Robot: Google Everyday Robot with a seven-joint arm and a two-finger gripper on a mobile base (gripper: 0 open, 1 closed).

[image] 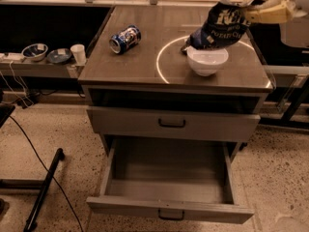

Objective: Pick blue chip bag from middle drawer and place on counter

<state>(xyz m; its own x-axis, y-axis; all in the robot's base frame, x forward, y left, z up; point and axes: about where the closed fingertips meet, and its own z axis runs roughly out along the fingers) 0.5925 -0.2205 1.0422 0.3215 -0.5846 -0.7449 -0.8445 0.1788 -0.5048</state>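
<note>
Gripper: upper right of the frame, the cream-coloured gripper (256,9) reaches in from the right edge, its fingers (270,14) clamped on the top right edge of the chip bag.
Chip bag: the dark-blue chip bag (221,25) hangs down and to the left from the fingers, white lettering facing the camera, held above the counter.
Bag against bowl: its lower end sits just over the far rim of the white bowl (207,61); whether the two touch cannot be told.
Bowl: upright inside the right part of the bright circle (161,64) marked on the counter.
Counter: grey-brown wood top (145,64) across the upper middle of the frame.
Can: blue-and-white can (125,38) lying on its side, upper left of the counter, well apart from the bag.
Upper drawer: shut, dark handle (172,123) at its centre.
Middle drawer: pulled out at the bottom of the frame (145,208), nothing visible inside.
Side shelf: far left (34,67), carrying two small bowls (35,51) and a white cup (77,53).
</note>
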